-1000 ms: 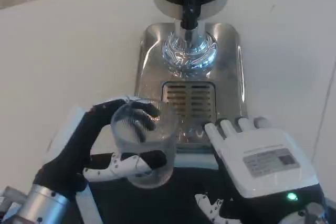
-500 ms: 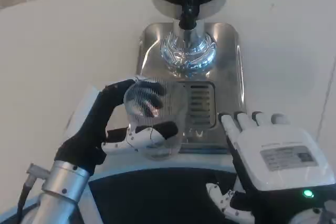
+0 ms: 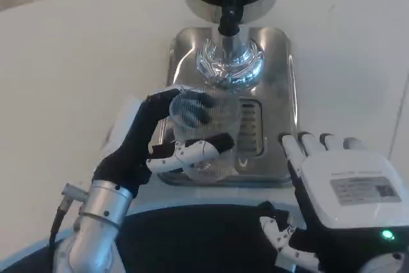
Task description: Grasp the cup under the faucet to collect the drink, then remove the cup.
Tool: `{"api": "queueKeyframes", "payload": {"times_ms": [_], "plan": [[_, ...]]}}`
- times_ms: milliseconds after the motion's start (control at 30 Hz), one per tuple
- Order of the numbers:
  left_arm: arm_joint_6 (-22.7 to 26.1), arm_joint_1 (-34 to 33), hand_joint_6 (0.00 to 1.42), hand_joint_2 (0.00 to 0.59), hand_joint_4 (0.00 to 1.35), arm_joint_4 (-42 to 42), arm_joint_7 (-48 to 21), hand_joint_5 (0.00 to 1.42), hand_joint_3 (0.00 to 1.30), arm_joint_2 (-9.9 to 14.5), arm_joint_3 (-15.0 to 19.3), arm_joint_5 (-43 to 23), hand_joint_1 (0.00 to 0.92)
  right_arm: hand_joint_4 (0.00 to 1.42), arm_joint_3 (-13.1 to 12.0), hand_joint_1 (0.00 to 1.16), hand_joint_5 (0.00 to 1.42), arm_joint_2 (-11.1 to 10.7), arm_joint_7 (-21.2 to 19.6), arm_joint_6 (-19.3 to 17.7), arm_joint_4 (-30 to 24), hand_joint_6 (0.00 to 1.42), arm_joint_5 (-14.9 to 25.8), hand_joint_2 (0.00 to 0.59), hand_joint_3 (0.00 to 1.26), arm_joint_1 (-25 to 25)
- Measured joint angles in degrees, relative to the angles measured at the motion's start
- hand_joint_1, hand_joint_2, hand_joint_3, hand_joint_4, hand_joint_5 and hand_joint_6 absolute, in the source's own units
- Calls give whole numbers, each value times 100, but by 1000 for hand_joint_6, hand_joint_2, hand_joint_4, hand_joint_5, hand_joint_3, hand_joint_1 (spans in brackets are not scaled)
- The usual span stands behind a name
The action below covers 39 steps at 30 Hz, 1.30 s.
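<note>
Left hand (image 3: pixel 150 148) gripped ribbed clear plastic cup (image 3: pixel 204 135) over the steel drip tray (image 3: pixel 276 94); right hand (image 3: pixel 339 190) lay flat, released.

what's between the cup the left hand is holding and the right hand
In the head view, the slotted drain grate and shiny steel drip tray lie between the cup, held by the left hand, and the right hand.

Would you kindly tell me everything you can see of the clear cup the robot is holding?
The clear, ribbed plastic-looking cup is see-through and looks empty. It stands about upright, rim up, gripped by the left hand: dark fingers wrap its far side, the thumb crosses its near side. It sits over the left part of the shiny steel drip tray, near the slotted grate, short of the black faucet spout.
</note>
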Motion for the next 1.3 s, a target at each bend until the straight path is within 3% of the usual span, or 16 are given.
{"api": "queueKeyframes", "payload": {"times_ms": [200, 667, 833, 900, 1000, 1133, 1300], "plan": [[-6, -390, 441, 26, 1204, 477, 370, 1241, 1011, -199, -154, 145, 548, 0, 12, 175, 0, -243, -92, 98, -30, 0, -12, 472, 0, 393], [-11, -1512, 442, 35, 1156, 2067, 1442, 1194, 1006, -524, -423, 420, 538, 0, 11, 175, 0, -336, -92, 247, -75, 0, -23, 470, 0, 584], [-12, -1691, 419, 39, 970, 2335, 1806, 1072, 894, -549, -575, 470, 510, 0, 11, 176, 0, -336, -91, 273, -75, 0, -24, 468, 0, 585], [-16, -1708, 397, 42, 807, 2373, 1935, 947, 798, -548, -614, 522, 477, 0, 11, 177, 0, -336, -91, 275, -75, 0, -24, 468, 0, 585], [-17, -1717, 377, 55, 723, 2393, 2038, 889, 715, -534, -661, 574, 443, 0, 11, 177, 0, -337, -91, 281, -75, 0, -24, 468, 0, 586], [-18, -1718, 345, 72, 487, 2396, 2041, 662, 494, -488, -666, 571, 349, 0, 11, 177, 0, -339, -93, 288, -75, 0, -24, 468, 0, 588], [-17, -1717, 301, 55, 292, 2395, 2041, 442, 340, -382, -665, 572, 282, 0, 11, 177, 0, -341, -104, 295, -75, 0, -24, 468, 0, 589]]}}
